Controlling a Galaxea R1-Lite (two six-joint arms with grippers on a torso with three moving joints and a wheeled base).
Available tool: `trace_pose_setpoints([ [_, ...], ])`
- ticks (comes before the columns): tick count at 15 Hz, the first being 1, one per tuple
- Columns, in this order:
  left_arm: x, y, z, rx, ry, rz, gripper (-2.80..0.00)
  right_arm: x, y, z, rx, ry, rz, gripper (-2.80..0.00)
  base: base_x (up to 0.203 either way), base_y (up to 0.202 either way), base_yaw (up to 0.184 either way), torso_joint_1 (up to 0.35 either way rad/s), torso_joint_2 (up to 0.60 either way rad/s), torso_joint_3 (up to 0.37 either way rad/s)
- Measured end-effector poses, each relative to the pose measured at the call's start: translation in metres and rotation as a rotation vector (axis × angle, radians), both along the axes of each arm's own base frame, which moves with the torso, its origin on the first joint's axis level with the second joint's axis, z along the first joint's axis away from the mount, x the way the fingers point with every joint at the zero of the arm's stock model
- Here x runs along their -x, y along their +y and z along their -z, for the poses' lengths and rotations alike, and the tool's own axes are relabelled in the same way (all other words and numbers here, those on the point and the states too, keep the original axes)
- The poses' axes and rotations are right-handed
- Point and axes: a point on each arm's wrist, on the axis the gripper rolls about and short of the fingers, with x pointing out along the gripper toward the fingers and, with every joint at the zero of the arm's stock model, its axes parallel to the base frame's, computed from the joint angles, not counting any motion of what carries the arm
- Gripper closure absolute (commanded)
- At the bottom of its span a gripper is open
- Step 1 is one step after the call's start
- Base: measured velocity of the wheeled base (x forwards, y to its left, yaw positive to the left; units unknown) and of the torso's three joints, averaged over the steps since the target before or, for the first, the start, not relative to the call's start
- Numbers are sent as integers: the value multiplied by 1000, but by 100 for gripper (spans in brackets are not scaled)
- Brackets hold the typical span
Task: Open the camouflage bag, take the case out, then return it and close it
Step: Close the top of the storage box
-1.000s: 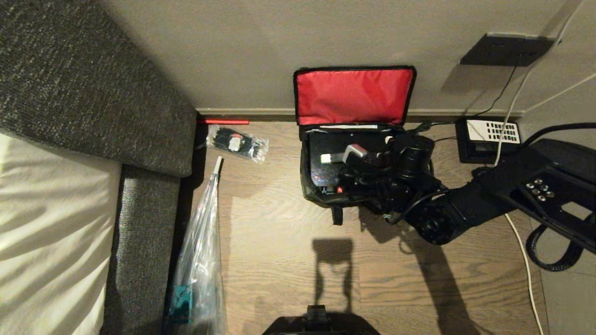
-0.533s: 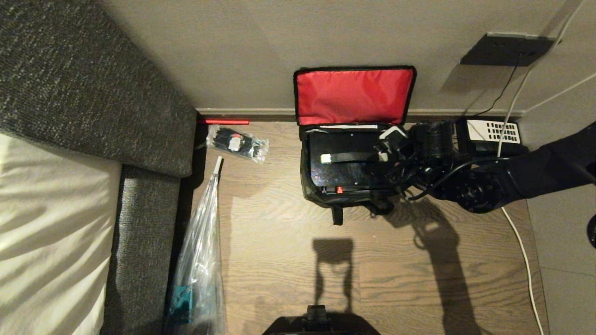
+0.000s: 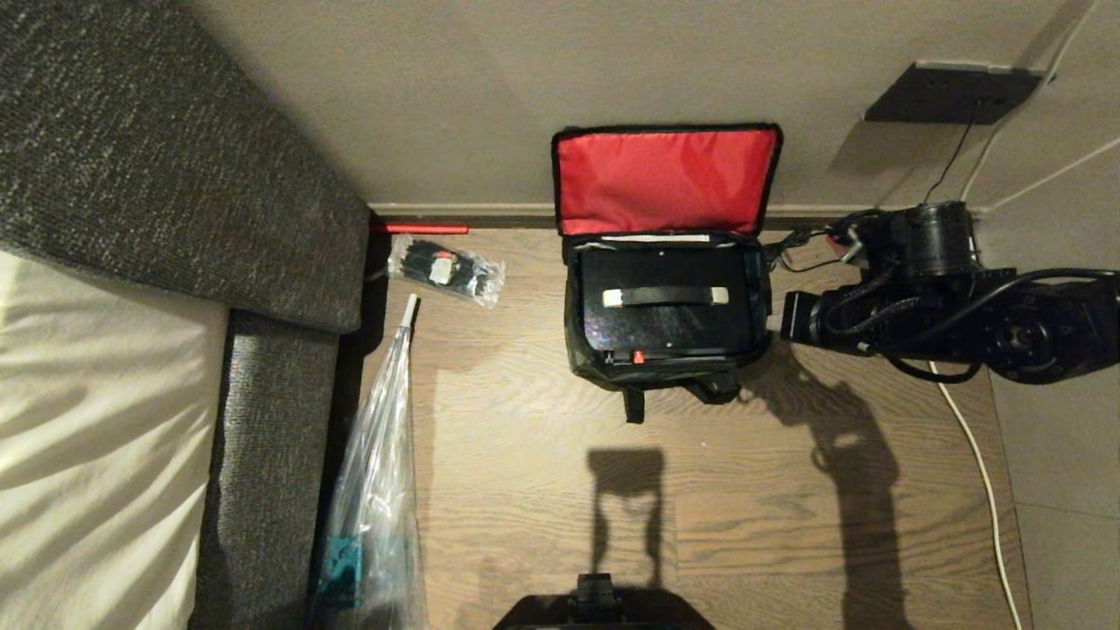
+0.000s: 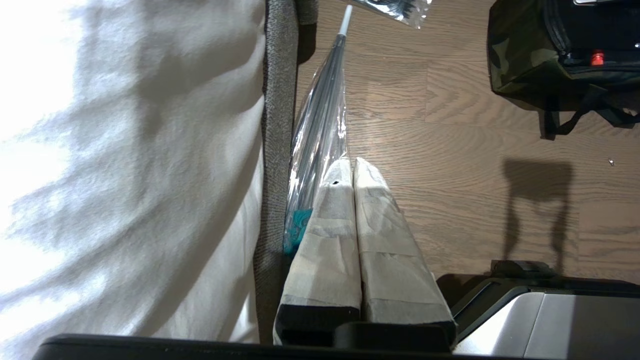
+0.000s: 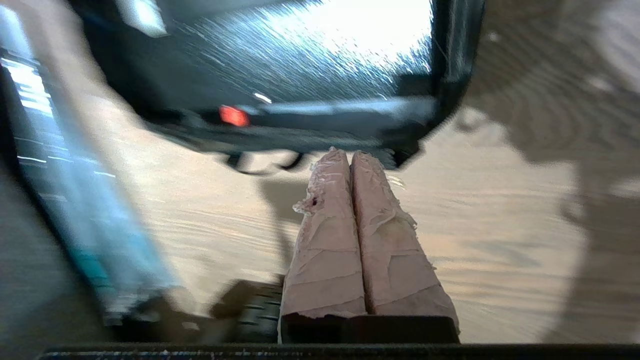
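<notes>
The camouflage bag [image 3: 573, 350] stands open on the wooden floor by the wall, its red-lined lid [image 3: 665, 179] leaning back against the wall. Inside it lies the black case [image 3: 665, 328], its bar handle [image 3: 665, 296] with white ends on top and a small red mark [image 3: 638, 357] at the front edge. My right arm [image 3: 919, 306] reaches in from the right and ends just beside the bag's right side. The right gripper [image 5: 348, 152] is shut and empty, near the bag's front corner [image 5: 415, 145]. My left gripper [image 4: 352, 162] hangs shut and empty over the floor, far from the bag [image 4: 520, 55].
A dark grey sofa [image 3: 175, 175] with a white cover fills the left. A plastic-wrapped umbrella [image 3: 376, 490] and a small plastic packet [image 3: 446, 267] lie beside it. A white cable [image 3: 980, 472] runs along the floor at the right, under a wall socket plate [image 3: 954, 92].
The right arm has pulled back from above the case's handle to the right of the bag, its wrist turning and its gripper closing on nothing. Bag and case have not moved.
</notes>
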Motion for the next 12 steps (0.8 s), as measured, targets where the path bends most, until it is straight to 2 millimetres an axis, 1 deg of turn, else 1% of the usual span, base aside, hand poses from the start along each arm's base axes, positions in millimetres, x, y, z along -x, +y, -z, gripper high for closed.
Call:
trace_pose_setpoints([
  [5, 0, 0, 0, 0, 0, 0, 0, 8, -5, -8, -23, -15, 1, 0, 0, 0, 0, 0, 0, 0],
  [12, 0, 0, 0, 3, 3, 0, 0, 10, -5, -7, -16, -13, 2, 0, 0, 0, 0, 0, 0, 0],
])
